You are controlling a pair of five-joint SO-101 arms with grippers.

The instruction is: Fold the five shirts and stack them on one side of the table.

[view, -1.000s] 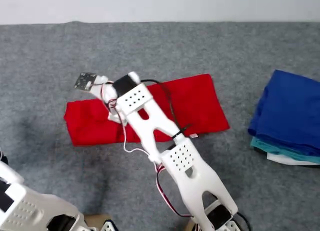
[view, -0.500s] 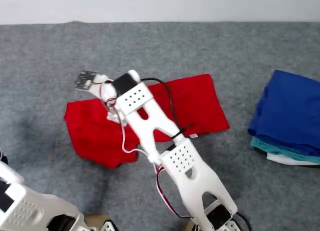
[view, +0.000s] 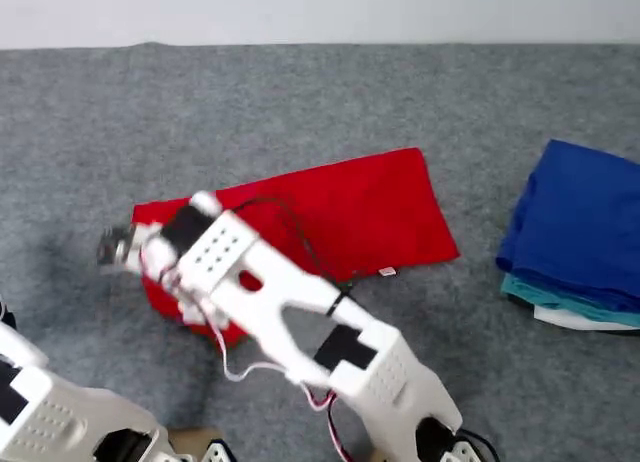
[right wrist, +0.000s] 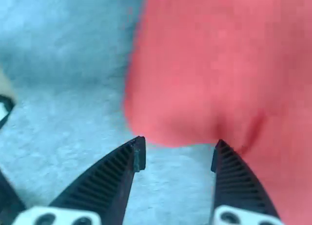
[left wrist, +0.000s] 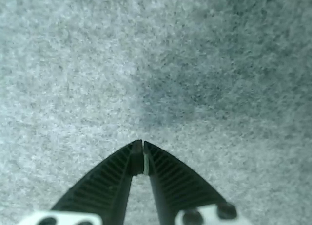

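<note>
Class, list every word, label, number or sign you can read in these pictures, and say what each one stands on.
No text can be read in any view.
The white tag at the edge of the red shirt: too small to read.
The stack of folded shirts and the grey table cover: no print visible.

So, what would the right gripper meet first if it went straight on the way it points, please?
Probably the red shirt: the open right gripper points at its rounded edge, just ahead between the fingers. Depth is unclear, so the table might come first.
</note>
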